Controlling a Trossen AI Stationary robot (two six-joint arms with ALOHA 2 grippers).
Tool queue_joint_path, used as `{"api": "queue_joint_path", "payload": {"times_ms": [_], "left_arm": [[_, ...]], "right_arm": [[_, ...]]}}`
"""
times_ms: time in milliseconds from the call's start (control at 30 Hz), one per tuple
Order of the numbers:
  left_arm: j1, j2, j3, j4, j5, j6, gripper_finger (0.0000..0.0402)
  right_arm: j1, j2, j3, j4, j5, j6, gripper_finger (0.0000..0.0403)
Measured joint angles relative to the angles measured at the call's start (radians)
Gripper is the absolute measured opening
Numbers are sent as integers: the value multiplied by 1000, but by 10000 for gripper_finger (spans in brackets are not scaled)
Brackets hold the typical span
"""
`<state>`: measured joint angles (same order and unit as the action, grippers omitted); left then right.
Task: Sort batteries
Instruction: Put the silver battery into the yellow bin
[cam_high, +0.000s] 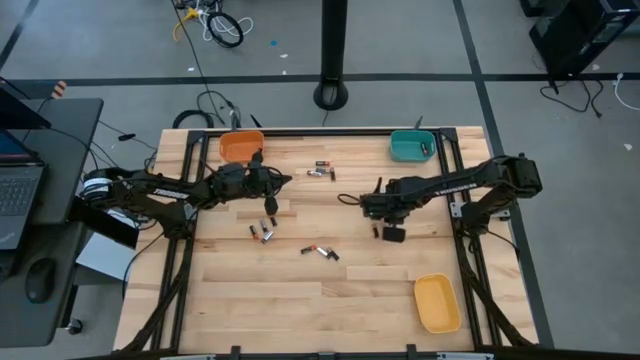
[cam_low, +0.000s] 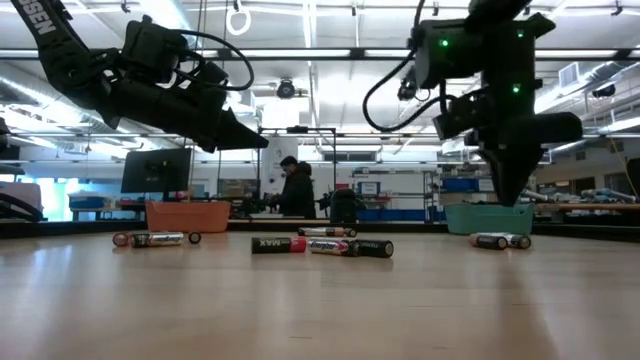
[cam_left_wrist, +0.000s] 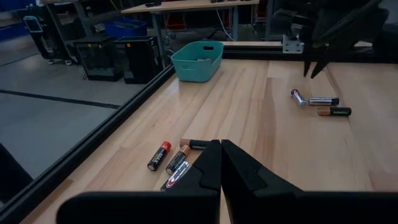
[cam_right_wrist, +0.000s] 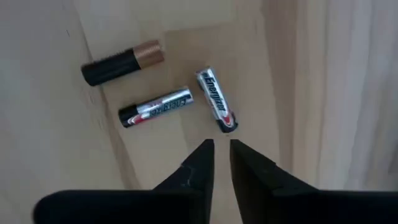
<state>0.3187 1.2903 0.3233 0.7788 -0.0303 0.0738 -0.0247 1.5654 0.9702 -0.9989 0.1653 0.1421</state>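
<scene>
Batteries lie scattered on the wooden table in small groups (cam_high: 320, 172), (cam_high: 262, 232), (cam_high: 320, 252). My right gripper (cam_right_wrist: 222, 146) points down, slightly open, hovering above three of them: a black one with a copper end (cam_right_wrist: 123, 62) and two silvery ones (cam_right_wrist: 155, 107), (cam_right_wrist: 214, 99). The low view shows it (cam_low: 508, 200) well clear of the table. My left gripper (cam_left_wrist: 221, 149) is shut and empty, raised above the table near the orange bin (cam_high: 241, 147). It points toward the table's right, with four batteries (cam_left_wrist: 177, 158) lying just past its fingertips.
The orange bin stands at the far left, a teal bin (cam_high: 411, 146) at the far right and a yellow bin (cam_high: 438, 302) at the near right. Bare wood fills the near left. A person (cam_low: 297, 190) stands in the room behind.
</scene>
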Motion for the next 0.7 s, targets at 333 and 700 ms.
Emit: {"api": "queue_joint_path", "payload": {"times_ms": [333, 700], "left_arm": [[0, 0, 0, -14, 1, 0, 12], [0, 0, 0, -14, 2, 0, 12]], "right_arm": [[-64, 0, -75, 120, -54, -165, 129], [-124, 0, -170, 247, -71, -256, 131]]}}
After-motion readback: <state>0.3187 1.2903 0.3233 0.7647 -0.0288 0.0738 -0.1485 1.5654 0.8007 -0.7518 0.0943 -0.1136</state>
